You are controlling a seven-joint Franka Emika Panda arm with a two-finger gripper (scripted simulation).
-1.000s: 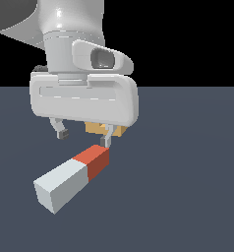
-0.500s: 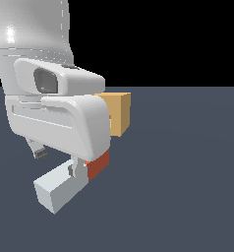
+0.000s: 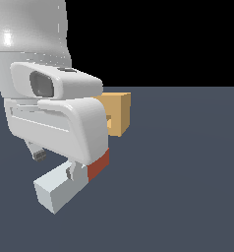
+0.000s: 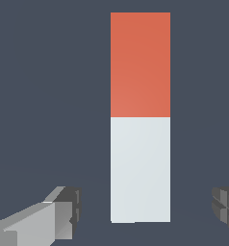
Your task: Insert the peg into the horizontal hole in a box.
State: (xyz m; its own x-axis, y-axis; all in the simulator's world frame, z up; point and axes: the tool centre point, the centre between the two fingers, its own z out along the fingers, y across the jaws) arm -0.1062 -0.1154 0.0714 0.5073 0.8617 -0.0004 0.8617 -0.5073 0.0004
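Note:
The peg [image 3: 65, 184] lies flat on the dark floor, its pale grey-white half nearer the camera and its red end [image 3: 98, 166] pointing toward the box [image 3: 117, 113]. The box is a tan cube behind the hand and partly covered by it; the hole is partly hidden. My gripper [image 3: 56, 165] hangs open just above the peg's white half. In the wrist view the peg [image 4: 140, 144] runs between the two fingers [image 4: 58, 211], one on each side of the white end, with gaps on both sides. Nothing is gripped.
The arm's large white hand body [image 3: 55, 123] fills the exterior view's left and blocks part of the box and the peg's middle. The dark floor [image 3: 188, 187] stretches to the exterior view's right.
The hand has swung from over the peg's red end toward the exterior view's left and come lower. It now straddles the white half. The peg and box have not moved.

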